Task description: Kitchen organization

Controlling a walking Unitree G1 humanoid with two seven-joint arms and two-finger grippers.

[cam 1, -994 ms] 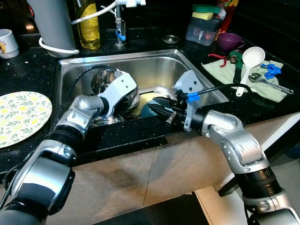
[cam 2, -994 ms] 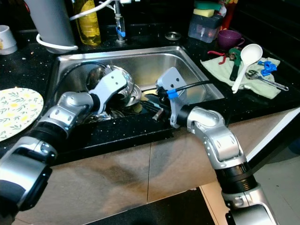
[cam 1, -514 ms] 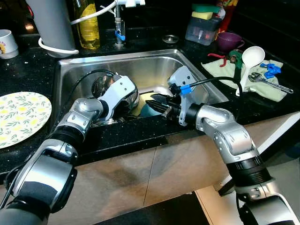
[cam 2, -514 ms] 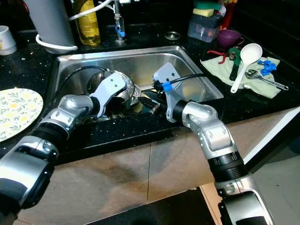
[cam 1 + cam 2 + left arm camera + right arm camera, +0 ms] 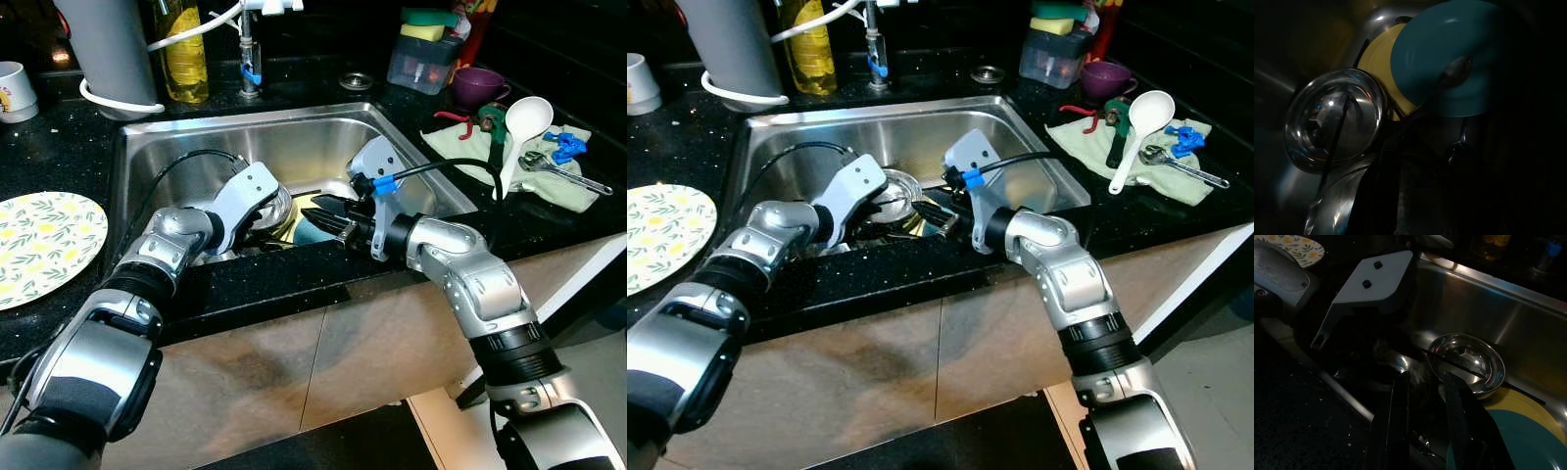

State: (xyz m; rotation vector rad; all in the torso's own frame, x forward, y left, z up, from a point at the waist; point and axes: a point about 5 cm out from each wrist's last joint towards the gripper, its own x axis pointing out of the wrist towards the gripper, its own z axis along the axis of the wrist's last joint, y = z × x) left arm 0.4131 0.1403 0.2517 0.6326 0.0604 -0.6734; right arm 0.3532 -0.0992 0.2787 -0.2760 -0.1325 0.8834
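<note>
**Left gripper down in the sink, right gripper above it — pick-up of dishes pending**

Left gripper (image 5: 257, 223): down inside the stainless-steel sink basin (image 5: 323, 137), near its front wall, wrist bracket uppermost. Fingers hidden beneath the bracket in the head views and lost in shadow in the left wrist view; spread or pressed together cannot be told. Aimed toward the small shiny round steel bowl (image 5: 1334, 125), which sits on the basin floor just beside the round yellow plate (image 5: 1378, 58).

Teal round dish (image 5: 1442, 56): lying on top of the yellow plate, overlapping it. Small metal utensil tip visible at its edge in the left wrist view; type unclear.

Right gripper (image 5: 331, 215): above the basin, over its front edge, from the right side, two black fingers (image 5: 1399, 421) spread apart with nothing between them, pointing toward the steel bowl, teal dish close below.

Judgement on the step: a grasp of one sink item, likely the steel bowl or the teal dish. To do well: commit one gripper only, as the two stand close and risk collision. Approach the bowl at its rim, one finger inside and one outside; polished steel likely slippery. Lift straight up to clear the front wall. Avoid dragging the teal dish across the yellow plate.

Elsewhere: flat round floral-patterned plate (image 5: 44, 245) on the black counter at far left; pale green cloth (image 5: 490, 157) with a white ladle (image 5: 519, 132) at far right.
</note>
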